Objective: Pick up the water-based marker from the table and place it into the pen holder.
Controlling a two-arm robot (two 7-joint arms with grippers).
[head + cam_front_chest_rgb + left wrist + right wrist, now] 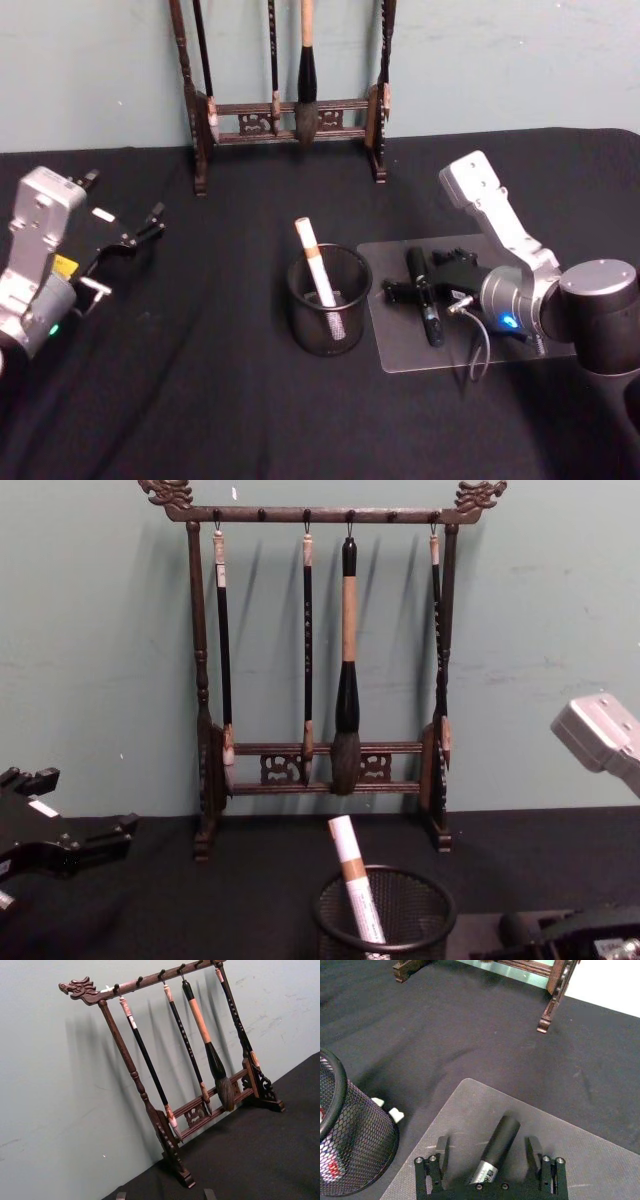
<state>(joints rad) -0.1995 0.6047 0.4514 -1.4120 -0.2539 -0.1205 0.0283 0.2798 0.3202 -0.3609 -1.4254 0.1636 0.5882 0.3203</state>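
Note:
The water-based marker (424,300) is a black barrel with a silver label, lying on a translucent grey mat (400,345) on the black table. My right gripper (420,281) is low over it and open. In the right wrist view the marker (499,1146) lies between the two fingers (441,1149), with a gap on each side. The pen holder (329,318), a round black mesh cup, stands just left of the mat, and a white and orange pen (316,262) leans in it. My left gripper (132,238) is parked, open, at the far left.
A tall carved wooden brush rack (285,110) with several hanging brushes stands at the back of the table against the green wall. The chest view has the pen holder (385,915) in front of the rack (320,660).

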